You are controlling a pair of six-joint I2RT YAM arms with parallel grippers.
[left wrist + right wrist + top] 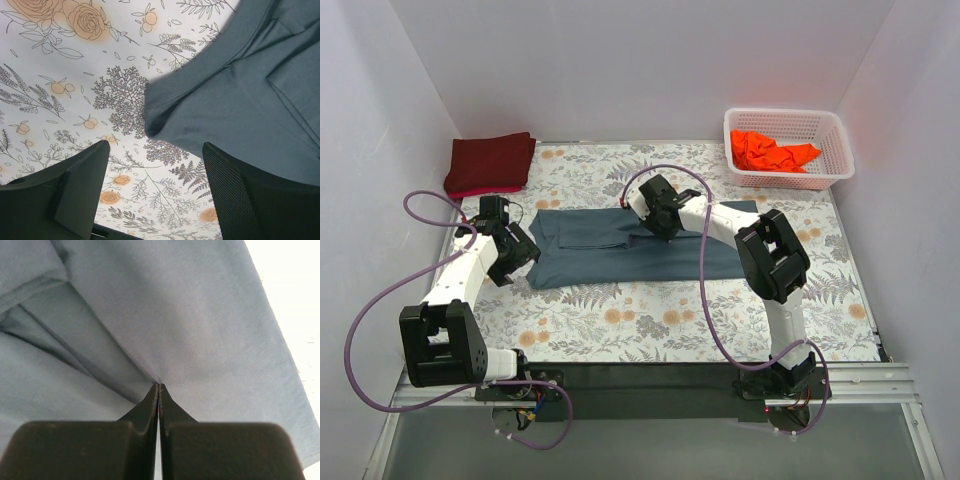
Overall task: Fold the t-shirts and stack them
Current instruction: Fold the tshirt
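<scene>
The slate blue-grey t-shirt (pixel 610 250) lies partly folded across the middle of the floral tablecloth. My right gripper (pixel 663 228) is over its upper middle. In the right wrist view the right gripper (pixel 159 385) is shut, pinching a fold of the shirt (pixel 200 315), with creases running to its tips. My left gripper (pixel 520 255) is open at the shirt's left edge; in the left wrist view the left gripper (pixel 155 145) is empty just in front of the shirt's hem corner (pixel 240 100). A folded dark maroon t-shirt (pixel 490 163) lies at the back left. A crumpled orange t-shirt (pixel 772 152) lies in the basket.
A white lattice basket (pixel 840 142) stands at the back right corner. White walls enclose the table on the left, back and right. The floral tablecloth (pixel 650 320) shows in front of the shirt.
</scene>
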